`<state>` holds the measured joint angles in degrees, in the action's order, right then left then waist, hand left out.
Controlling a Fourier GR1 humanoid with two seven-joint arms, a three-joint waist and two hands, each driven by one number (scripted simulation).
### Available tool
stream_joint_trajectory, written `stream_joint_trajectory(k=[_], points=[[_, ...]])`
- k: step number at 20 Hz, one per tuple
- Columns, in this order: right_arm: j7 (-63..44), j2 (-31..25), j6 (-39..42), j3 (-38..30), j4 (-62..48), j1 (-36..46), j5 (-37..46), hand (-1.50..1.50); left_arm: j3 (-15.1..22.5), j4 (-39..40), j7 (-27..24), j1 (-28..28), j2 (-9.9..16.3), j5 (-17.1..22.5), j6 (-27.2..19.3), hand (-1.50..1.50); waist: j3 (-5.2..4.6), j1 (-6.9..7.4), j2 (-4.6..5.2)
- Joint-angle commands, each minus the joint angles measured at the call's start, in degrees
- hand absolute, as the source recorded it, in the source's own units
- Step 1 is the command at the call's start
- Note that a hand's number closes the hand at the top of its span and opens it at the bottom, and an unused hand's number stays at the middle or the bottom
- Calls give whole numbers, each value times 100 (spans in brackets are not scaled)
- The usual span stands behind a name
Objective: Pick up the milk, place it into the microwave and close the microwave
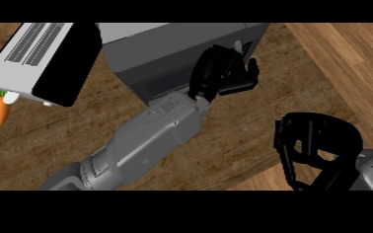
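The left hand [222,74] is stretched up over the wooden counter [241,128], its fingers bent and half-curled, gripping nothing; it lies against the dark front of the microwave [175,54], apparently on the door, though contact is hard to judge from this angle. Its grey forearm [142,143] runs back down-left from it. Left of the hand stands a light grey appliance [40,54] with vents, and an orange object [4,111] beyond that at the edge. Down-right, the right hand [317,150] has its fingers curled, holding nothing visible. The milk cannot be seen.
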<state>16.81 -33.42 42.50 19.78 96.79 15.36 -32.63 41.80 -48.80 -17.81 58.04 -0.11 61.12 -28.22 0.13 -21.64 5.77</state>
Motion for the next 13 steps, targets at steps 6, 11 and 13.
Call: stream_joint_trajectory(k=[6, 11, 13], points=[[50, 184, -259, 223, 568, -556, 136, 150, -473, 812, -289, -659, 245, 608, 674, 150, -52, 341, 33], [52, 283, -453, 342, 909, -829, 270, 150, -411, 957, -400, -747, 247, 765, 1069, 150, -51, 428, -14], [11, 315, -547, 414, 1040, -947, 321, 150, -375, 1018, -478, -784, 279, 785, 1182, 150, -58, 460, -20]])
